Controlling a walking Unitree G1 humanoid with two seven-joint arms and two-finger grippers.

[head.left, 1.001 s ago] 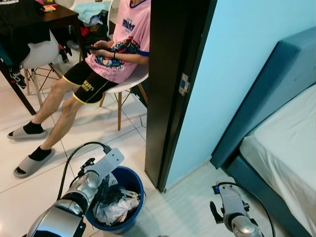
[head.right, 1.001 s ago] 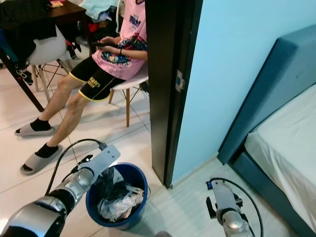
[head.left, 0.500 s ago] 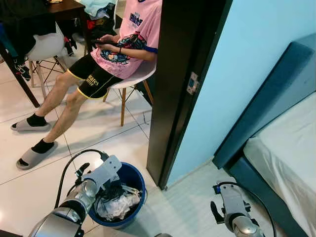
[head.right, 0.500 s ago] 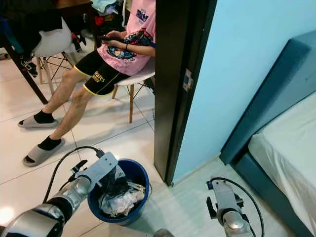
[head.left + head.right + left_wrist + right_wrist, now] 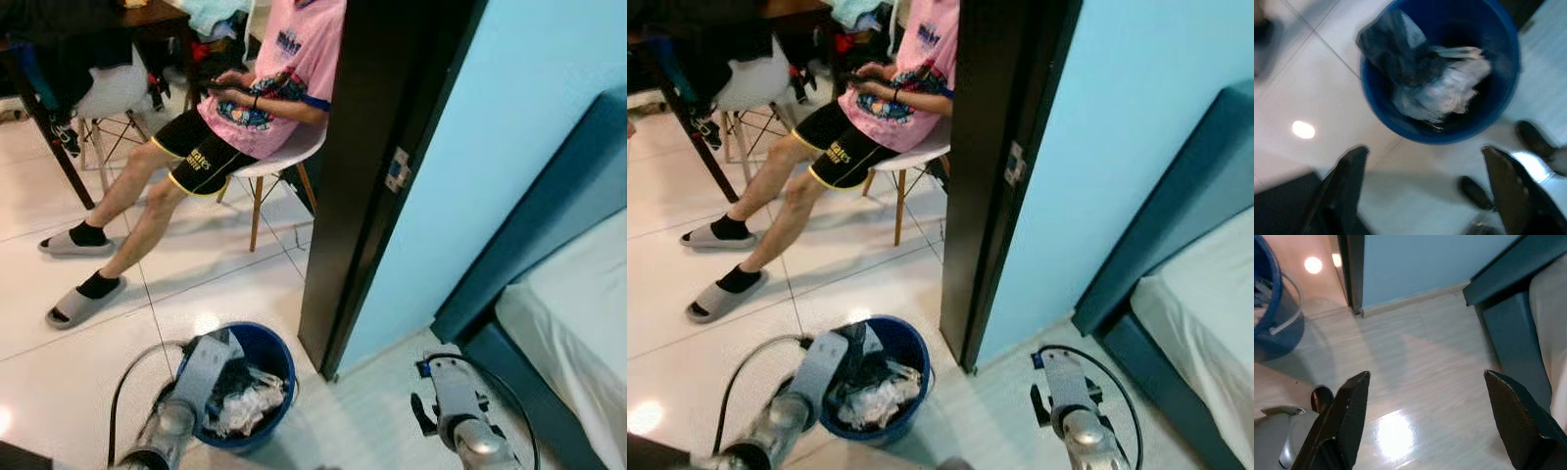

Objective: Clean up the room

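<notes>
Blue bin (image 5: pixel 263 345) looks smooth glossy plastic, holding crumpled white paper or thin plastic (image 5: pixel 1442 93) and a dark crinkled bag (image 5: pixel 1396 51) (wrist view blurred, so probably film). Floor tiles (image 5: pixel 88 362) are glossy white with light glare, and by the bed the floor (image 5: pixel 1435 362) is pale wood-grain laminate, also shiny. Door frame (image 5: pixel 382 166) dark matt wood, wall (image 5: pixel 529 108) matt light-blue paint, bed frame (image 5: pixel 549 225) matt teal cloth, left gripper (image 5: pixel 1422 196) fingers matt black, arm casing brushed silver metal.

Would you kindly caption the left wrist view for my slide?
Open left gripper above a round blue plastic bin holding crumpled white paper.
</notes>
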